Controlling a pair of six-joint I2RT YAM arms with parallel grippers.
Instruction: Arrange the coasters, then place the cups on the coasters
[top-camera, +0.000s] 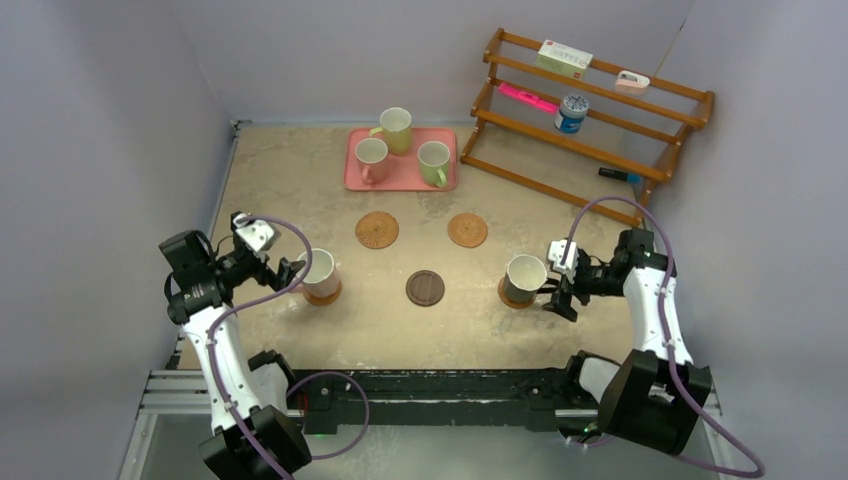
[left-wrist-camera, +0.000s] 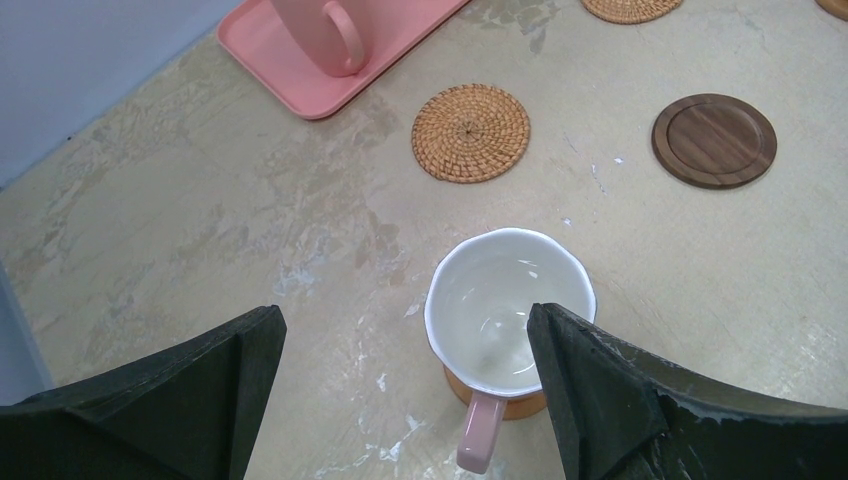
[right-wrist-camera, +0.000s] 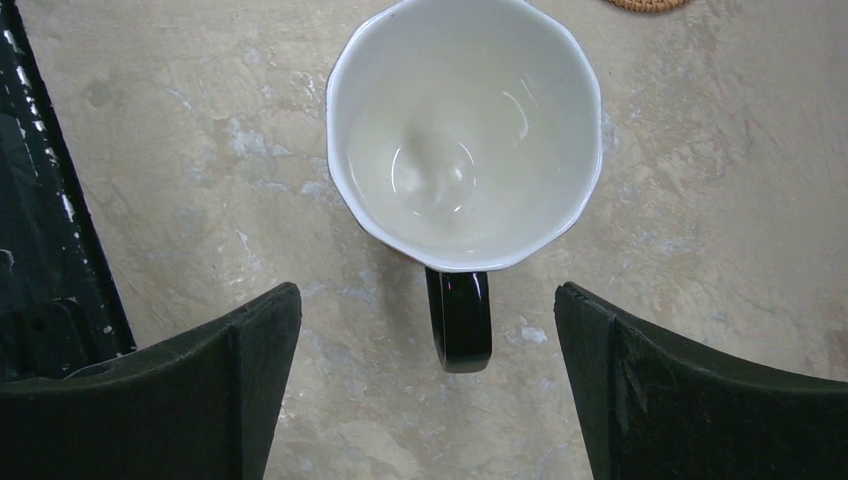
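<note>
Standing wide apart either side of the handle, the right fingers (right-wrist-camera: 200, 400) grip nothing: the black cup (right-wrist-camera: 465, 130) rests alone on its coaster (top-camera: 507, 298). The left fingers (left-wrist-camera: 180, 400) gape likewise just beside the pink cup (left-wrist-camera: 500, 300), seated on another coaster (left-wrist-camera: 505, 405). Three bare coasters (top-camera: 467, 230), two woven and one dark, await the cups (top-camera: 396, 128) on the pink tray (top-camera: 400, 182).

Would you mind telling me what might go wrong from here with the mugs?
The right arm's open fingers flank the handle of the black ceramic mug; a sideways retreat might clip it and drag the mug off its tan round coaster. The pale yellow mug, light green mug and a pink mug crowd the pink rectangular tray; lifting one may knock another.
</note>
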